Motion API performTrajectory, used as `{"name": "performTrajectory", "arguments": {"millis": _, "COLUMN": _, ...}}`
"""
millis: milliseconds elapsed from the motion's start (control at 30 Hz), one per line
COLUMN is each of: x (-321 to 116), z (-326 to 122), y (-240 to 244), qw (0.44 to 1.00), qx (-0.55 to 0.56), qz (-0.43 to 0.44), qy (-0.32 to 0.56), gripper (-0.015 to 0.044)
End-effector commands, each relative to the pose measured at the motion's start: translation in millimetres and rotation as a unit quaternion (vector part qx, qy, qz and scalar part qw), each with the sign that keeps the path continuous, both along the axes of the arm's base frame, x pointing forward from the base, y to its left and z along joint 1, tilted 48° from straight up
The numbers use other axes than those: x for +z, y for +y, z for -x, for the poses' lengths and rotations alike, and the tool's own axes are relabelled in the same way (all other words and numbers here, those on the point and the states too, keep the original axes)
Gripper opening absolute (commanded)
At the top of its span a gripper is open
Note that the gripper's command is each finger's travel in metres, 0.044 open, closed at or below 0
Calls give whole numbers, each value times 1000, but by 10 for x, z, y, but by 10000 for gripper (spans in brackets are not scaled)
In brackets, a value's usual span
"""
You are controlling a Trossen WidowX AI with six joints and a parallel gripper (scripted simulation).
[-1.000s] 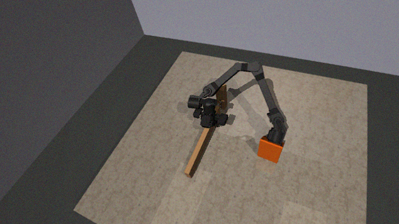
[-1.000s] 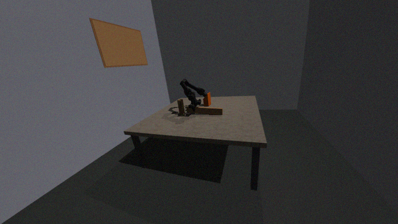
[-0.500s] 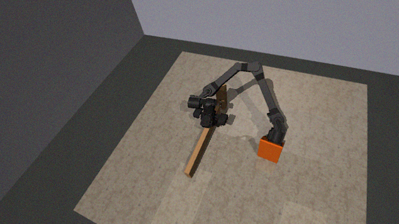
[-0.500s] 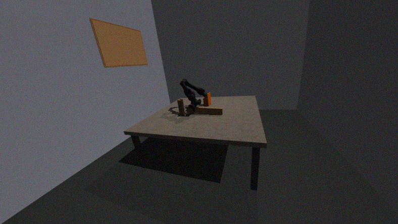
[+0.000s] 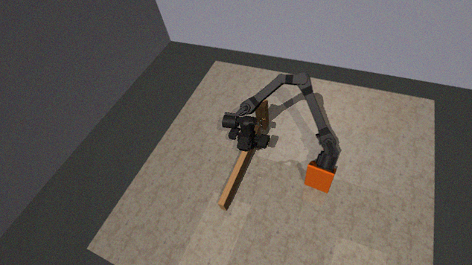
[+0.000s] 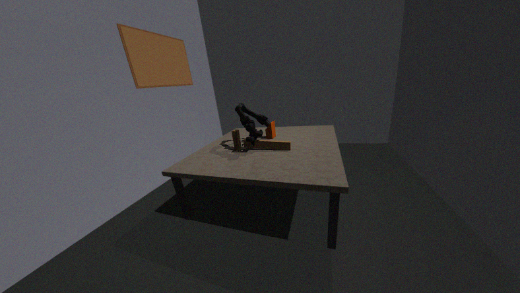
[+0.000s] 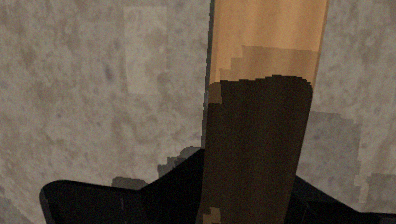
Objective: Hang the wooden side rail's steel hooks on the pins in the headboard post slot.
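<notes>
Our hand [image 5: 247, 148] [image 6: 251, 144] [image 7: 230, 158], partly closed, grips the wooden side rail [image 5: 236, 177] [image 6: 272, 145] [image 7: 267, 45] near the headboard post [image 5: 263, 114] [image 6: 236, 141] just beyond; we judge we're aligning the hooks, next needing careful seating onto the pins.

Rail [image 5: 236, 174] [image 6: 272, 145] [image 7: 270, 40] on table [image 5: 177, 172] [image 6: 298, 165] [image 7: 65, 90]; post [image 5: 262, 111] [image 6: 236, 140] near rail's hook end

on my feed the surface [image 5: 364, 204] [image 6: 291, 163] [image 7: 75, 100] is mottled beige-grey. the rail [image 5: 234, 179] [image 6: 272, 145] [image 7: 270, 30] shows honey-tan, dark brown under shadow, faintly streaked lengthwise; the post [image 5: 262, 113] [image 6: 236, 140] is brown. i see black fingers [image 5: 249, 143] [image 6: 251, 142], a dark grey arm [image 5: 314, 108] [image 6: 251, 125], and a plain bright orange block [image 5: 320, 178] [image 6: 270, 130].
</notes>
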State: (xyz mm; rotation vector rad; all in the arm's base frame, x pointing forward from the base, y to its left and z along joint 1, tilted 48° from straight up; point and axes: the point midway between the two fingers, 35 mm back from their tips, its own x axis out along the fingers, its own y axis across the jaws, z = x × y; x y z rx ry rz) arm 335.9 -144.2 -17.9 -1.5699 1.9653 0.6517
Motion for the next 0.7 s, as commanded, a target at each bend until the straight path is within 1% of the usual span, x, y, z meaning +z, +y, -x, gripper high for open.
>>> {"name": "performTrajectory", "arguments": {"millis": 0, "x": 27, "z": -20, "y": 17, "qw": 1000, "qx": 4, "qz": -1, "qy": -2, "gripper": 0}}
{"name": "performTrajectory", "arguments": {"millis": 667, "x": 39, "z": -16, "y": -4, "qw": 1000, "qx": 4, "qz": 0, "qy": -2, "gripper": 0}}
